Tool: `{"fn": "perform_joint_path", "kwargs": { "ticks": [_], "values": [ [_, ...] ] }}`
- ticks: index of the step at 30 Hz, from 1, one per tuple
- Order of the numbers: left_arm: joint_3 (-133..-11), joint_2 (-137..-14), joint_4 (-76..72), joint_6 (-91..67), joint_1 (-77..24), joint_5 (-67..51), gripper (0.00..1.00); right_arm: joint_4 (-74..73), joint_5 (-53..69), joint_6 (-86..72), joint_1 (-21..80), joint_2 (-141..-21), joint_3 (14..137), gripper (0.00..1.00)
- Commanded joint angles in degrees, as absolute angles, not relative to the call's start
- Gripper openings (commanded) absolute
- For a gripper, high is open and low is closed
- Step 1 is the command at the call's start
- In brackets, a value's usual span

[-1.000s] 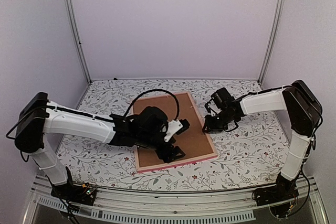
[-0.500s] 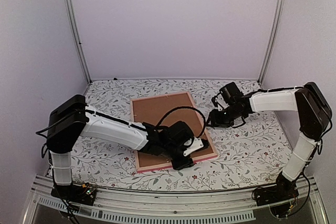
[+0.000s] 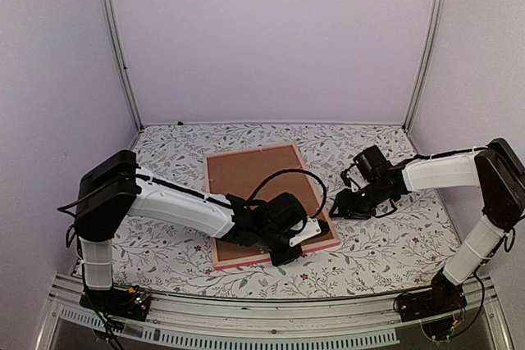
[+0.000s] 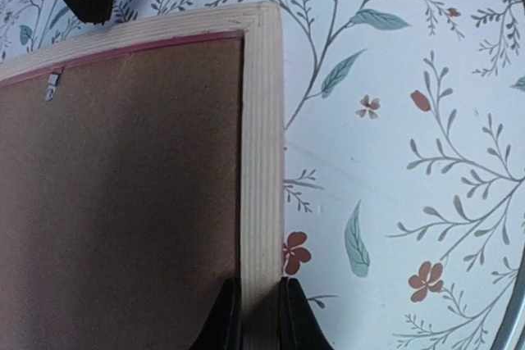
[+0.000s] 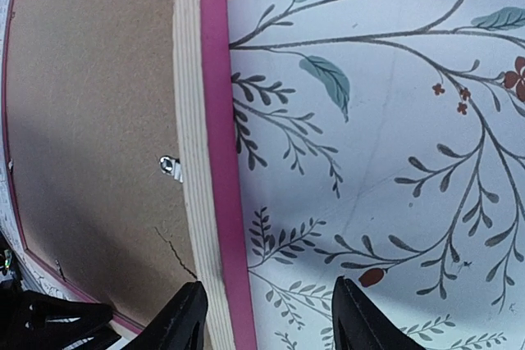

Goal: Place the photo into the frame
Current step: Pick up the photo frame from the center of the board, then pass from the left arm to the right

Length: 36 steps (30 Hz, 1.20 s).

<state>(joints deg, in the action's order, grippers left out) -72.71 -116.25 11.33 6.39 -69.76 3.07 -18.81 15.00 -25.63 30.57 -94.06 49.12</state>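
The frame (image 3: 208, 202) lies face down in the middle of the table, pale wooden back up, its pink edge (image 5: 215, 120) showing. A brown backing board (image 3: 256, 179) fills it. The photo is hidden. My left gripper (image 3: 284, 255) is at the frame's near right corner, shut on the wooden rail (image 4: 262, 120), one finger on each side. In the left wrist view, the left gripper (image 4: 256, 286) has one finger over the board and the other over the cloth. My right gripper (image 3: 335, 206) stands open beside the frame's right edge. The right wrist view shows the right gripper (image 5: 267, 288) straddling the pink edge without touching it.
A floral cloth (image 3: 385, 235) covers the table. Small metal tabs (image 5: 171, 167) hold the backing board (image 4: 123, 186) in place, and the board has a thin crack (image 5: 176, 250) near the right rail. White booth walls and metal posts (image 3: 115, 47) close off the back and sides.
My left gripper has moved a short way down to the near right corner and closed on the rail. My right gripper has opened and drawn back to the right.
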Motion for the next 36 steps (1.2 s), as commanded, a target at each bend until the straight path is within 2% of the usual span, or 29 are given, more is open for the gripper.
{"fn": "perform_joint_path", "kwargs": {
  "ticks": [1,10,20,23,27,33,36],
  "values": [
    [-72.66,-113.12,11.02,6.44,-70.34,3.49,0.0,-16.71,18.41,-27.45,30.32,-90.3,47.53,0.56],
    [-73.17,-107.75,10.17,7.18,-70.1,3.69,0.0,-12.96,27.82,-30.47,28.84,-88.49,45.19,0.65],
    [-71.7,-106.28,8.52,5.83,-69.79,3.49,0.0,-0.75,37.93,-36.79,28.22,-88.85,38.2,0.64],
    [-71.11,-107.01,8.51,5.25,-69.87,3.58,0.0,4.08,40.72,-39.01,27.89,-89.03,36.84,0.53],
    [-69.79,-107.18,8.23,4.59,-70.0,4.74,0.06,4.84,41.16,-40.14,27.25,-88.61,36.63,0.27],
    [-68.56,-107.24,8.17,4.98,-70.87,8.6,0.31,4.92,41.79,-41.57,26.81,-86.58,37.06,0.04],
    [-68.42,-107.36,8.1,5.45,-71.99,12.3,0.47,4.86,41.97,-42.58,26.81,-85.31,37.43,0.0]
  ]
}}
